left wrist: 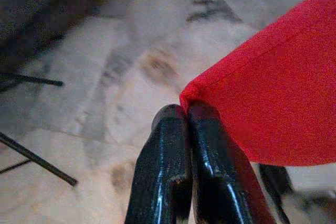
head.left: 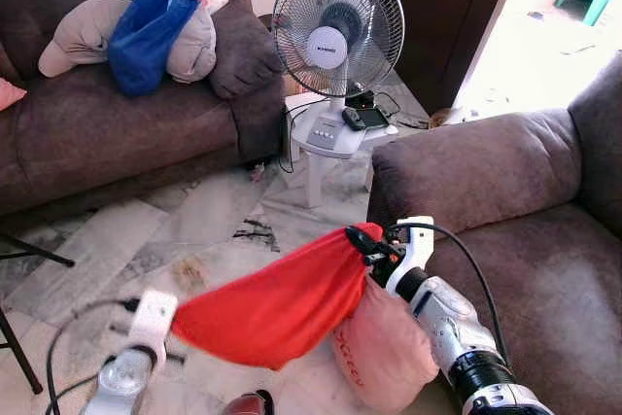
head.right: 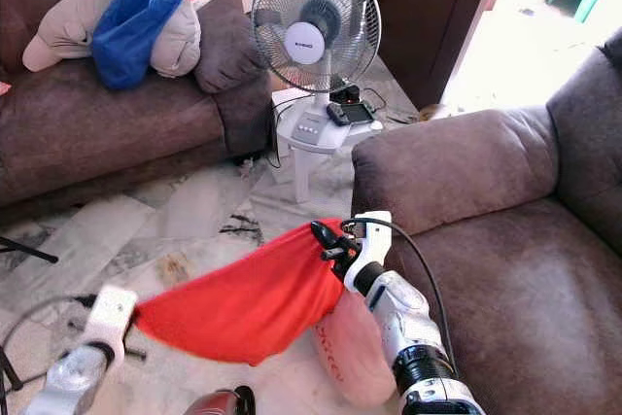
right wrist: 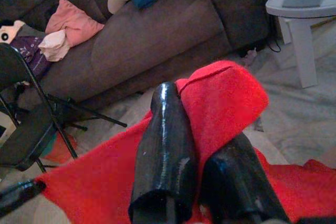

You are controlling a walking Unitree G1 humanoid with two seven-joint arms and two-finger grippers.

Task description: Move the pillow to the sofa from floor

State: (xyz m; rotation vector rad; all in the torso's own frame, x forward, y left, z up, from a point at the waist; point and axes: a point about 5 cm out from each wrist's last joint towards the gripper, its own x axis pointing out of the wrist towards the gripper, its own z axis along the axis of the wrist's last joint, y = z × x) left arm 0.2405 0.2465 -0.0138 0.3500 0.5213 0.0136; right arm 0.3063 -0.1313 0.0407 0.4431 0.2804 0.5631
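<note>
As it sags, red pillow [head.left: 277,308], slack, airborne.

You are in a home living room: 2 brown sofas [head.left: 117,133] [head.left: 515,211] face a marble-tiled floor [head.left: 117,250], cushions [head.left: 126,31] are piled on 1 seat, and a standing fan [head.left: 337,31] sits on a small white table [head.left: 326,143].

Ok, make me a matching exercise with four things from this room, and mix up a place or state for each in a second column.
Things:
1. red pillow
2. blue bag
3. fan
4. pink pillow

Places or states:
A. standing on a small white table
B. lying on the far sofa
C. on the floor by the near sofa
D. held up by both hands

Pairs: 1-D, 2-B, 3-A, 4-C
</note>
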